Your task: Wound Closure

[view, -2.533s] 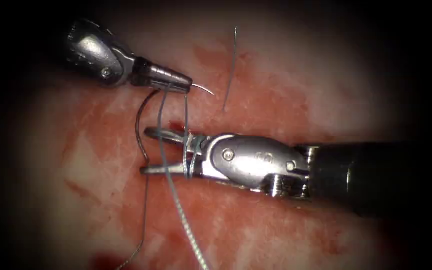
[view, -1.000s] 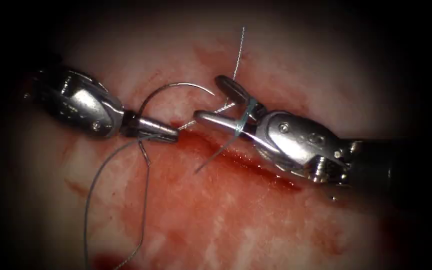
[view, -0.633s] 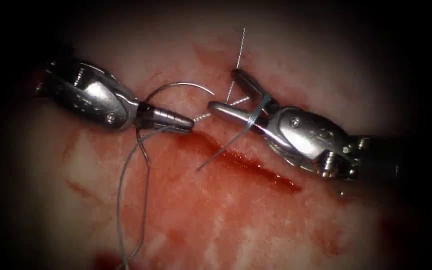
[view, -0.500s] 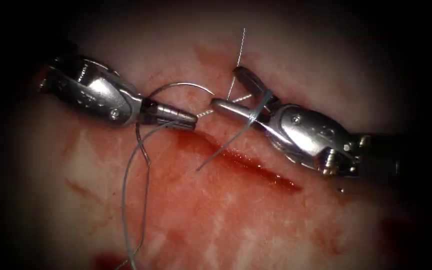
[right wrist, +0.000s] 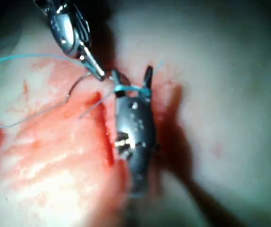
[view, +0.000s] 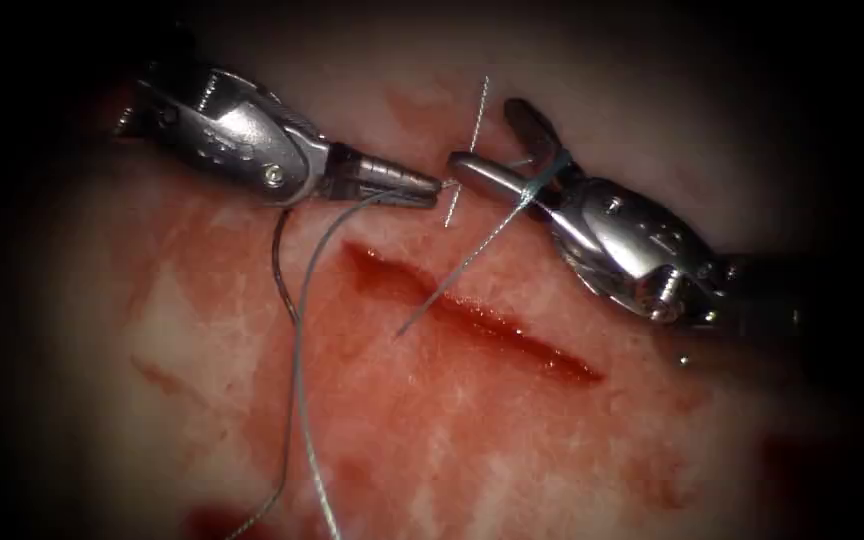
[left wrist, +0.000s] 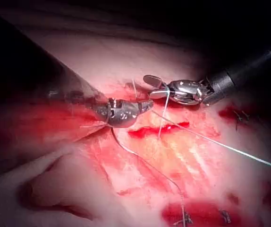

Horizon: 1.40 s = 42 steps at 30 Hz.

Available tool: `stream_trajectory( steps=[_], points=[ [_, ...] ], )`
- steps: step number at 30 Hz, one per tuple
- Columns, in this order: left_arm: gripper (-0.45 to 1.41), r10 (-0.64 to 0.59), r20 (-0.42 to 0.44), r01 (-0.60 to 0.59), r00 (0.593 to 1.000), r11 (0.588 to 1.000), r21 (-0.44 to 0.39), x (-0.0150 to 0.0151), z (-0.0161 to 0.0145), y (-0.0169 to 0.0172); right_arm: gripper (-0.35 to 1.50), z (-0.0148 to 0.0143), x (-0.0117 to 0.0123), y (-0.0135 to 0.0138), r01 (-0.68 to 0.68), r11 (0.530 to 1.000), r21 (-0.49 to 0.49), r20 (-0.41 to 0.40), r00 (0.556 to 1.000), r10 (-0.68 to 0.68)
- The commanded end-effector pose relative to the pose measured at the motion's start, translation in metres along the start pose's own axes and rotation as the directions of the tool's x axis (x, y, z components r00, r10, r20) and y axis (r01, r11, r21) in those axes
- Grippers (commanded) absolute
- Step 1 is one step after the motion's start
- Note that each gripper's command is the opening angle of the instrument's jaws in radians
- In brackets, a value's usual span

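Endoscope: from above and in front, close over the cut (view: 472, 315) in the tissue (view: 512, 450). Left wrist: along its shaft, from farther back. Right wrist: along its own shaft, close. Shared by all three: cut, both tool tips.

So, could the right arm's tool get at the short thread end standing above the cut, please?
Probably yes. The right tool has open jaws holding nothing, though thread loops round them, and the thread end stands just off their tips. The left tool, shut on the thread, crowds in close.
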Motion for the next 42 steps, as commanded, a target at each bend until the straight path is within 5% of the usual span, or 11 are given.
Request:
stream_trajectory(
  steps=[1,23,38,41,42],
  points=[
    [-0.35,-0.001,-0.002,0.001,1.000,1.000,-0.002,-0.0003,0.0006,0.0006,1.10,0.0006,-0.0008,-0.0003,0.002,1.000,0.003,0.002,1.000,-0.002],
    [-0.35,0.003,-0.002,-0.003,1.000,1.000,-0.002,-0.0009,0.0008,0.0005,1.06,0.0026,-0.0025,0.0003,-0.008,0.999,-0.035,0.125,0.992,0.012],
    [-0.35,0.004,-0.004,-0.004,1.000,1.000,-0.004,-0.0009,0.0005,0.0005,1.00,0.0043,-0.0032,-0.0002,-0.056,0.998,-0.037,0.131,0.990,0.060],
    [-0.35,0.004,-0.005,-0.004,1.000,1.000,-0.005,-0.0009,0.0004,0.0006,0.68,0.0042,-0.0032,-0.0002,-0.060,0.998,-0.033,0.143,0.988,0.064],
    [-0.35,0.004,-0.005,-0.004,1.000,1.000,-0.005,-0.0009,0.0004,0.0006,0.29,0.0042,-0.0032,-0.0002,-0.060,0.998,-0.028,0.148,0.987,0.063]
  ],
)
